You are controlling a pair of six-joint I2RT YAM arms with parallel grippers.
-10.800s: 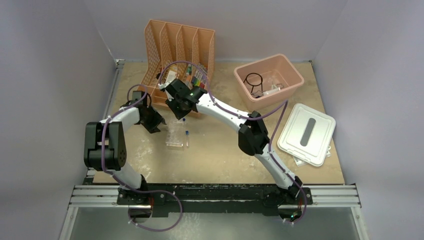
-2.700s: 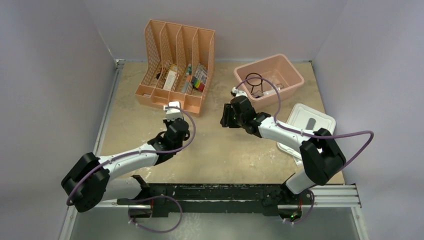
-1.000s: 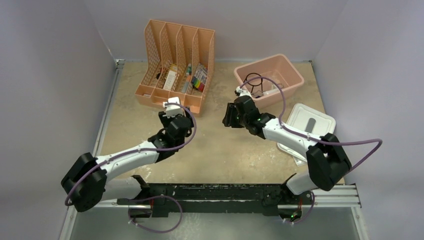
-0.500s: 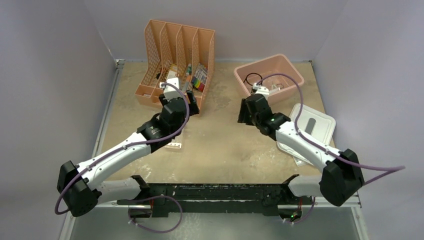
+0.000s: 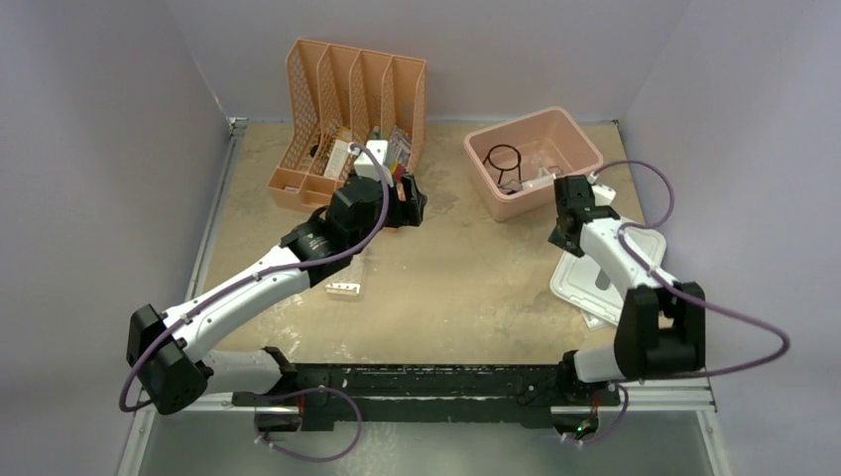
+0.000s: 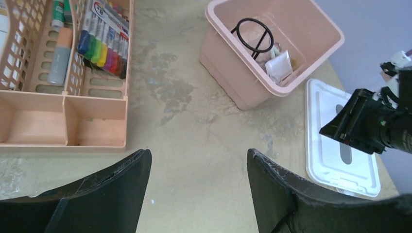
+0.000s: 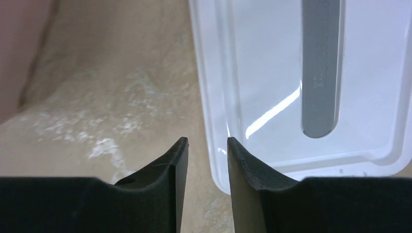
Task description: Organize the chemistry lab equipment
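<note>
A small white tube rack [image 5: 343,289] lies on the table, left of centre and partly hidden under my left arm. The black wire ring [image 5: 504,159] [image 6: 255,36] sits inside the pink tub [image 5: 580,159] [image 6: 243,92] among small pale items. My left gripper [image 5: 415,205] [image 6: 198,154] hovers open over bare table, just right of the peach organizer's front corner, with nothing between its fingers. My right gripper [image 5: 561,234] [image 7: 206,143] hangs over the left edge of the white lid [image 5: 635,238] [image 7: 272,73]. Its jaws stand a narrow gap apart with nothing held.
The peach slotted organizer [image 5: 298,183] [image 6: 63,126] stands at the back left, holding coloured markers [image 6: 104,41] and bottles. The lid lies flat at the right, near the table's edge, with another white piece under it. Grey walls close in the table on three sides.
My left arm has swung forward and right but still hides much of the tube rack. My right arm has moved from the table's middle to the lid's left edge.
</note>
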